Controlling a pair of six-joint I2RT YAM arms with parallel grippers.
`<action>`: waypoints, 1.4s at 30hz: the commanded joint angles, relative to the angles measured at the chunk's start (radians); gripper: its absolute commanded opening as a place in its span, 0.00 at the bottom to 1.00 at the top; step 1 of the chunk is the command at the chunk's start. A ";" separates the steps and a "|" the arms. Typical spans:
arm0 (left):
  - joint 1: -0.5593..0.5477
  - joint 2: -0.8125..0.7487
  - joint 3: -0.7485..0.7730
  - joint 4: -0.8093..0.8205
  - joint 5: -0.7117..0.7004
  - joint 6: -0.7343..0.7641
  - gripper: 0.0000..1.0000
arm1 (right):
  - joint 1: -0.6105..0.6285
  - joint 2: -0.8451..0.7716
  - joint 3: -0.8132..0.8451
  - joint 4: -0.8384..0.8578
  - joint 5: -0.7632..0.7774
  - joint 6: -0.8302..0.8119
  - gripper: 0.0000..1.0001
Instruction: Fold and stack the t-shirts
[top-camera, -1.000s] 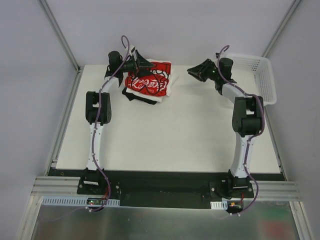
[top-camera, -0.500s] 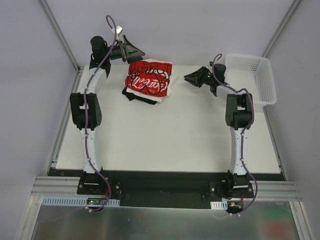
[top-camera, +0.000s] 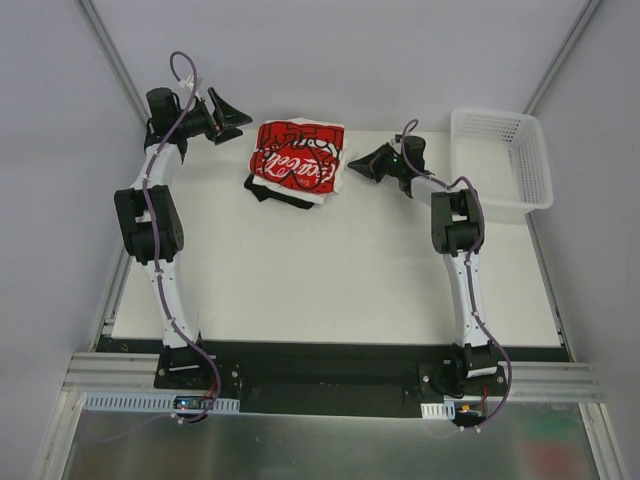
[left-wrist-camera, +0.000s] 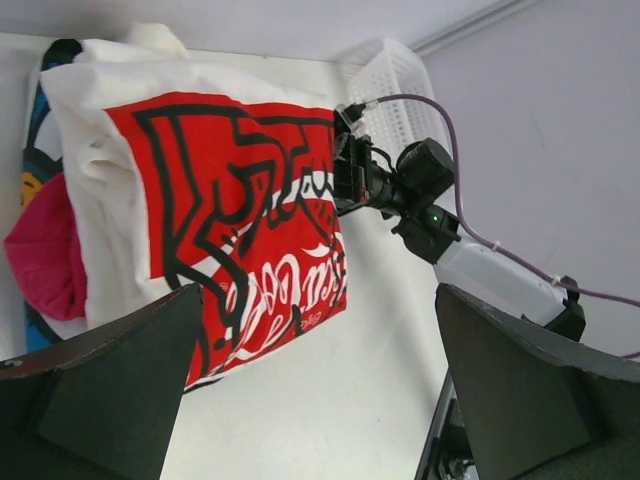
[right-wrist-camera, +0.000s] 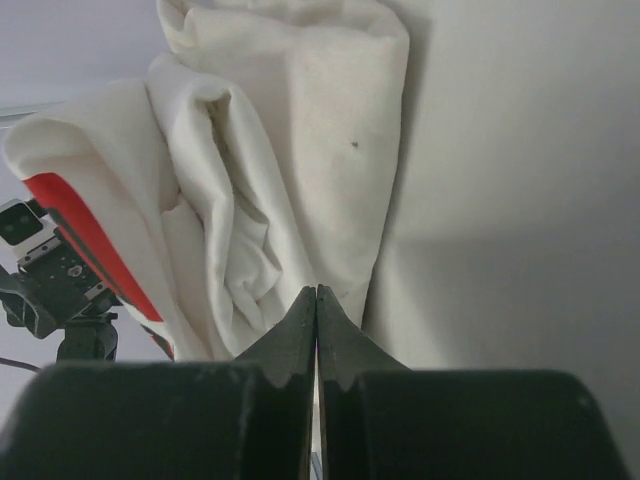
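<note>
The t-shirts lie in a folded stack (top-camera: 297, 162) at the back of the table. A red-and-white printed one (left-wrist-camera: 240, 220) is on top, and a black one (top-camera: 268, 192) peeks out at the bottom. My left gripper (top-camera: 228, 112) hangs open to the left of the stack, raised off the table, holding nothing; its wrist view looks across the print between wide-apart fingers (left-wrist-camera: 100, 380). My right gripper (top-camera: 358, 163) is shut, its tips (right-wrist-camera: 317, 290) right at the stack's folded white edge (right-wrist-camera: 290, 150). No cloth shows between the jaws.
A white mesh basket (top-camera: 536, 160) stands at the back right corner, beyond the right arm. The white table (top-camera: 330, 270) stretches bare toward the arm bases. Metal frame posts (top-camera: 120, 70) rise behind the left arm.
My left arm has drawn back from above the stack to the far left, still open. My right arm has swung left up to the stack's edge and its jaws have closed.
</note>
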 joint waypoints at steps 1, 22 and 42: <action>-0.001 -0.059 0.002 -0.099 -0.042 0.149 0.99 | 0.032 0.070 0.124 0.022 -0.003 0.076 0.01; 0.071 -0.080 0.038 -0.105 -0.014 0.146 0.99 | 0.279 0.234 0.419 -0.092 0.071 0.214 0.01; 0.073 -0.193 -0.097 -0.076 -0.042 0.165 0.99 | 0.399 0.057 0.171 0.066 -0.070 0.224 0.07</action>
